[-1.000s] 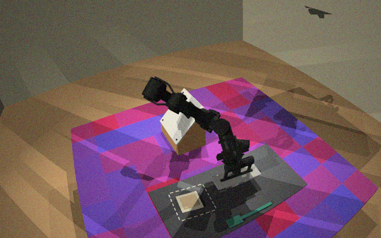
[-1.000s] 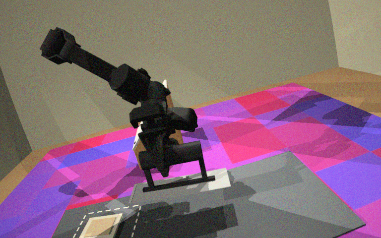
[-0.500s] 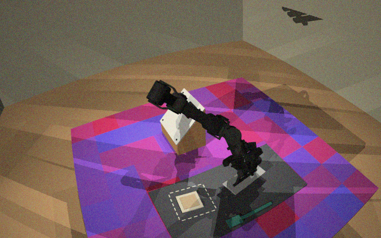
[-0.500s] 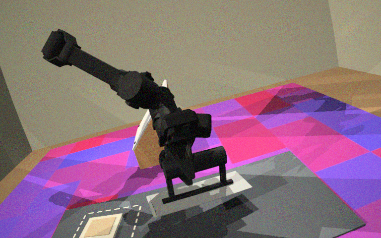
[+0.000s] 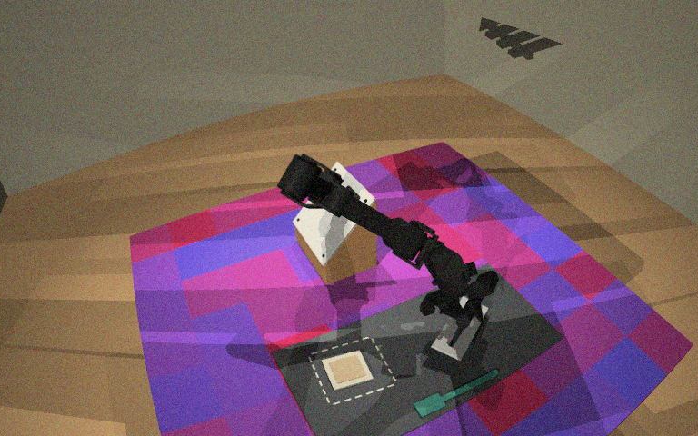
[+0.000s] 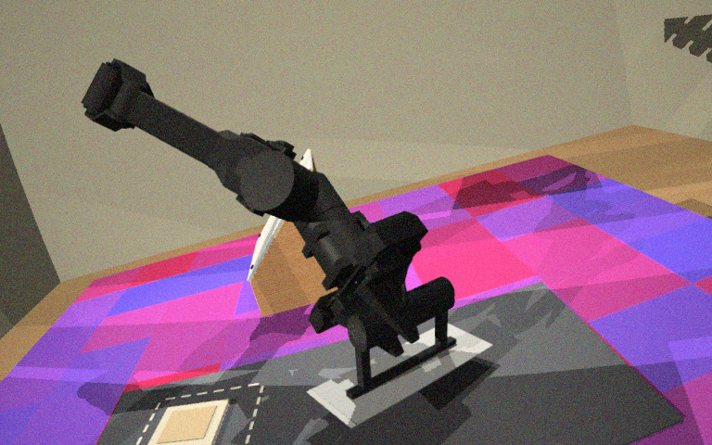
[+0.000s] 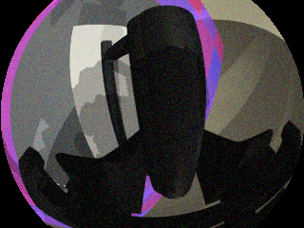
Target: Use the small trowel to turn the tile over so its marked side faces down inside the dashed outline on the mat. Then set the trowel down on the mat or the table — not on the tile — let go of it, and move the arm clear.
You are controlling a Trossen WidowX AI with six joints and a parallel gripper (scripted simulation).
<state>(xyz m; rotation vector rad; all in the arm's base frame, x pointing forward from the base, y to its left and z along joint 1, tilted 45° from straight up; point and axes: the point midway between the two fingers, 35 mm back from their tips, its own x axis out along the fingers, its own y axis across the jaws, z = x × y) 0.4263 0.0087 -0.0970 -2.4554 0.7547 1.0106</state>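
1. Our gripper (image 6: 387,309) is clamped on the dark bar handle (image 6: 431,295) of the trowel, not on the green spatula, which lies free on the grey mat (image 5: 525,323), near right.
2. The tile (image 5: 347,369) lies flat inside the dashed outline (image 5: 361,398), plain tan face up.
3. We reckon the next move is to release and back away.
4. The mark can't be seen, and the wrist view hides our fingertips.
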